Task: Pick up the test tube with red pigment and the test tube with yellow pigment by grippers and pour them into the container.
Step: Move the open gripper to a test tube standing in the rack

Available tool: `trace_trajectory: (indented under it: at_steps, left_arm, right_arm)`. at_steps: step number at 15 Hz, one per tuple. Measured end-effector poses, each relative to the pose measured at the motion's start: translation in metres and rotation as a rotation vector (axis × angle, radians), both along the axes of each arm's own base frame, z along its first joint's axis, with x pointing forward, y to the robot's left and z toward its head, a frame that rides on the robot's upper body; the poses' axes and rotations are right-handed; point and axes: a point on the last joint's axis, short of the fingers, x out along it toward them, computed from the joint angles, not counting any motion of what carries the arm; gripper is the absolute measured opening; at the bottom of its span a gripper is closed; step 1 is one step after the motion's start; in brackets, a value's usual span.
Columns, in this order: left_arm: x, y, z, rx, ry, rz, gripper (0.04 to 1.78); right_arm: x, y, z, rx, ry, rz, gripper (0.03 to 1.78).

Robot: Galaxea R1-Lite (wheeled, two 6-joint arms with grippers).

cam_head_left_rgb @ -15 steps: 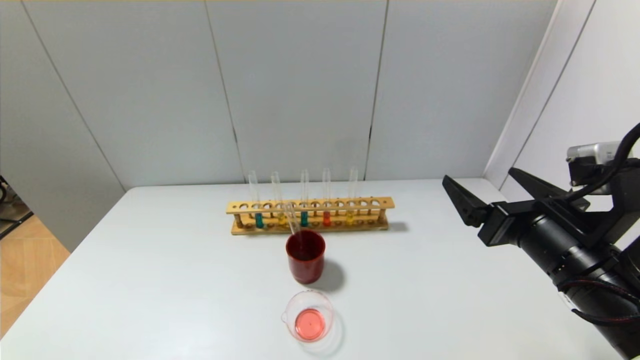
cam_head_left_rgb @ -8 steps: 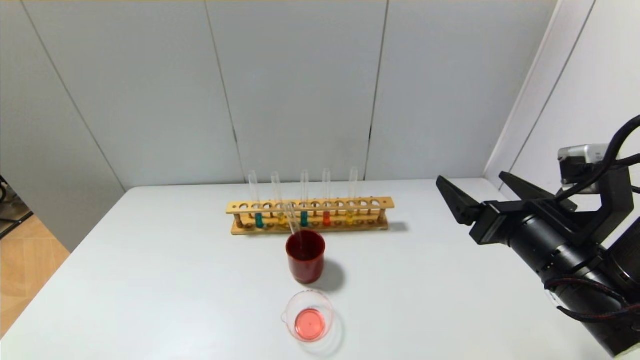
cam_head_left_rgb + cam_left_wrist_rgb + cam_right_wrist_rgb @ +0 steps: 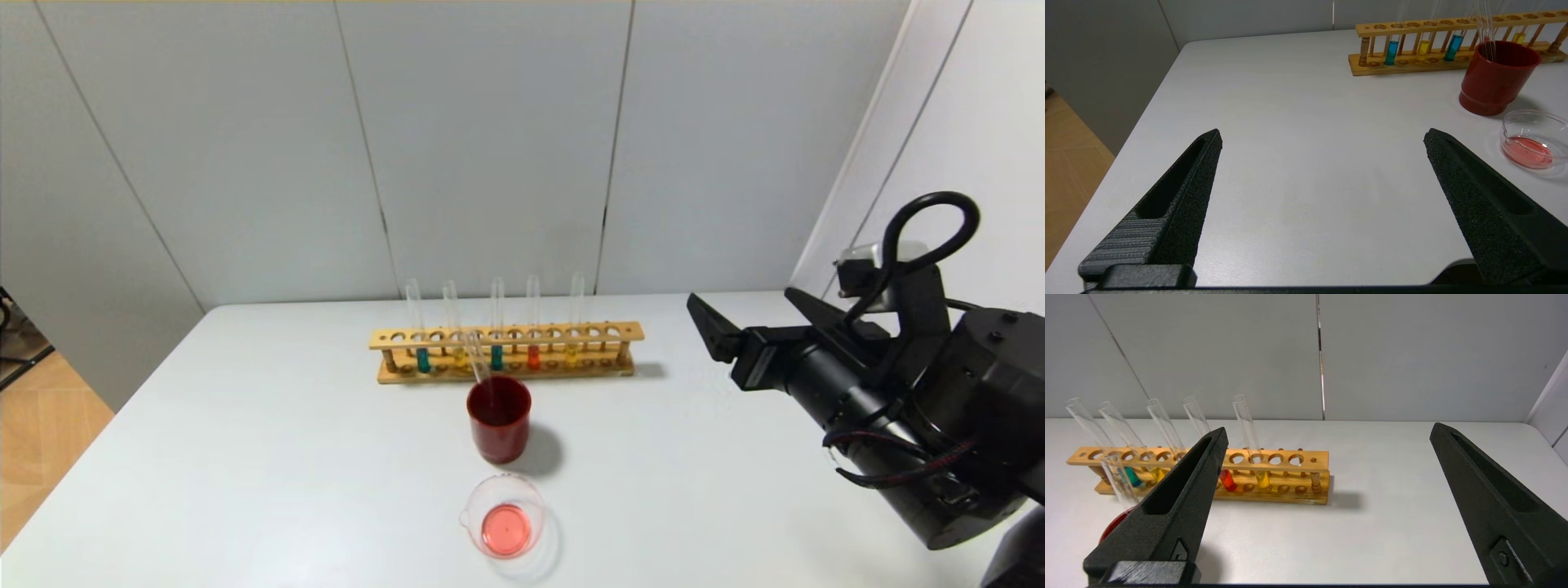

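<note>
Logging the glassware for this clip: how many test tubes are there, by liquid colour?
teal-liquid tubes: 2
yellow-liquid tubes: 2
red-liquid tube: 1
empty tube, standing in the red cup: 1
Total: 6

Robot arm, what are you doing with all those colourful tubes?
The right gripper hangs open above the table, right of the wooden rack, holding nothing. The red tube and a yellow tube stand in the rack. The glass beaker holds pink liquid, and an empty tube leans in the red cup. The left gripper waits open.
</note>
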Motion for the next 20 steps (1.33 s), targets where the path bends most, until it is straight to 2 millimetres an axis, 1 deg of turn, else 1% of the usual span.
trace_trajectory:
  at_steps: [5,15,18,20]
  left_arm:
    - [0.0,0.0,0.0,0.0,0.0,0.0,1.75]
    - [0.0,0.0,0.0,0.0,0.0,0.0,1.75]
    - [0.0,0.0,0.0,0.0,0.0,0.0,1.75]
    - [0.0,0.0,0.0,0.0,0.0,0.0,1.75]
  right_arm:
    - [0.018,0.01,-0.017,-0.027,0.041,-0.006,1.73]
    - [0.067,0.039,-0.051,-0.072,0.088,-0.007,1.73]
    - [0.078,0.052,-0.059,-0.082,0.089,0.013,1.73]
    - [0.08,0.059,-0.063,-0.082,0.091,0.038,1.73]
